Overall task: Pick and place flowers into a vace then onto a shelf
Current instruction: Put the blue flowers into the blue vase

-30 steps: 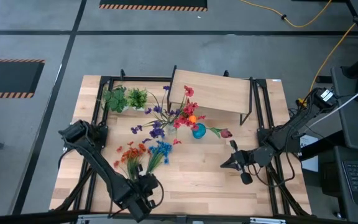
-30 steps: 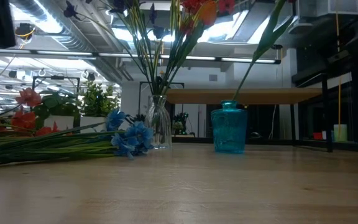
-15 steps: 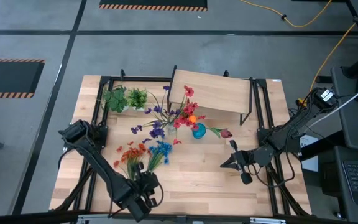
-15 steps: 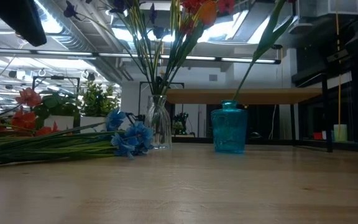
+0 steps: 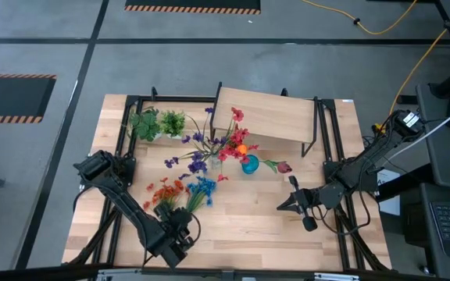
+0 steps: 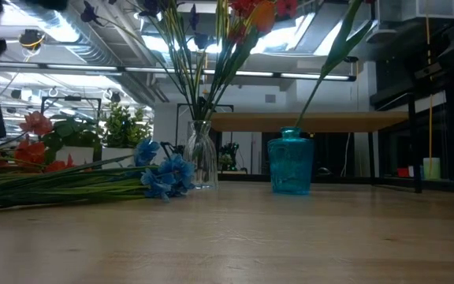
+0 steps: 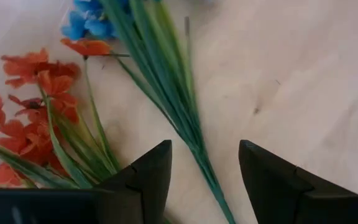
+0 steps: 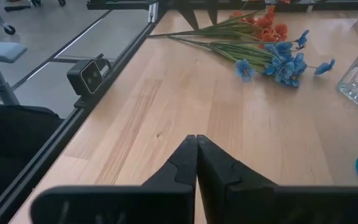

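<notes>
Two flower sprays lie flat on the table: one with blue blooms (image 5: 201, 187) and one with orange-red blooms (image 5: 162, 192). My left gripper (image 7: 205, 155) hangs open over their stem ends, tilted down; the blue spray's green stem (image 7: 188, 127) runs between its fingers without touching them. A clear vase (image 6: 199, 158) holds red, purple and orange flowers (image 5: 223, 147). A teal vase (image 5: 250, 165) holds a dark red bud (image 5: 283, 166). The shelf (image 5: 276, 117) stands behind them. My right gripper (image 8: 196, 142) waits shut at the table's right.
Two green leafy tufts (image 5: 156, 123) sit at the far left corner. The shelf's black legs (image 5: 314, 129) stand near both vases. Bare tabletop (image 5: 241, 226) stretches along the near edge between the two arms. A small black camera (image 8: 89, 76) sits on the table's rim.
My left gripper has come down and gone toward the far edge, onto the stem ends of the lying sprays, rolling a little as it went. In the low view its dark arm has dropped into the upper left. The flowers and vases have kept still.
</notes>
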`<state>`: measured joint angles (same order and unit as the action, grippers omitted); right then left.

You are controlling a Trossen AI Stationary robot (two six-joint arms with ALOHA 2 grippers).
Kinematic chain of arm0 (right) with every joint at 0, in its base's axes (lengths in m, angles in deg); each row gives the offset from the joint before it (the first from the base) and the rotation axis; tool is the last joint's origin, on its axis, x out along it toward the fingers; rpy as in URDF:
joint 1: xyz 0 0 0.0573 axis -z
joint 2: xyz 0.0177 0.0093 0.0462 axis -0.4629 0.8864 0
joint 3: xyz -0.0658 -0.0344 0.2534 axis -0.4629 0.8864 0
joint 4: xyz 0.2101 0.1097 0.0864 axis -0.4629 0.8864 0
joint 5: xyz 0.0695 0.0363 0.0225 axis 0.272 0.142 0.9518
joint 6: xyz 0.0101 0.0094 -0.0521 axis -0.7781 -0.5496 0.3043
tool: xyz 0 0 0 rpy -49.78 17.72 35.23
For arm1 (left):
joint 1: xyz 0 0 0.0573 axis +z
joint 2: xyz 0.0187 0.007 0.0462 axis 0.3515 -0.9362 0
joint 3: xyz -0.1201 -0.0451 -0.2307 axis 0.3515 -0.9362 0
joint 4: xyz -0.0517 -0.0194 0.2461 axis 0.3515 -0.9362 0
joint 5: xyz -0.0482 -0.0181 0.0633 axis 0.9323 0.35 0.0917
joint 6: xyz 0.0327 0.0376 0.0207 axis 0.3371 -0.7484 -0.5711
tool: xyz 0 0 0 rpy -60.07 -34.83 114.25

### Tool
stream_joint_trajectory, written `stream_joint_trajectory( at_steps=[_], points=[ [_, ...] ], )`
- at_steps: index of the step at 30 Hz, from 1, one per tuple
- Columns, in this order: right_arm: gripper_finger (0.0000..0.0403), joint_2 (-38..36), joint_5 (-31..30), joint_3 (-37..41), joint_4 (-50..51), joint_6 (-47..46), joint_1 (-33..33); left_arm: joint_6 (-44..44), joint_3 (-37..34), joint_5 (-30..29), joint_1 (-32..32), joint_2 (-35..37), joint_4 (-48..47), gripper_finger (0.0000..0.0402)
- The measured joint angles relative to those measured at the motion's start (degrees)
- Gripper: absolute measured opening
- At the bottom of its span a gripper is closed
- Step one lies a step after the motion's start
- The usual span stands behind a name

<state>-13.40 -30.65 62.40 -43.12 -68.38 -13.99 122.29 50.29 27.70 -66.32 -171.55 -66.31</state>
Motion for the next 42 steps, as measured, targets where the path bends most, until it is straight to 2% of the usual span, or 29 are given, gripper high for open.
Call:
stream_joint_trajectory(
  at_steps=[26,34,37,42],
  points=[
    [0.0016,0.0,0.0,0.0,0.0,-1.4,0.0,2.0,-1.3,3.3,5.4,-0.1,2.2,0.0173],
    [0.0016,0.0,0.0,0.0,0.5,-1.3,0.0,1.8,-7.5,9.3,6.8,-0.2,7.0,0.0172],
    [0.0016,0.0,0.0,0.0,0.5,-1.3,0.0,0.0,-9.7,9.5,7.0,0.0,11.8,0.0172],
    [0.0016,0.0,0.0,0.0,0.4,-1.5,0.0,-0.4,-10.1,8.8,6.9,0.1,12.6,0.0172]
  ],
)
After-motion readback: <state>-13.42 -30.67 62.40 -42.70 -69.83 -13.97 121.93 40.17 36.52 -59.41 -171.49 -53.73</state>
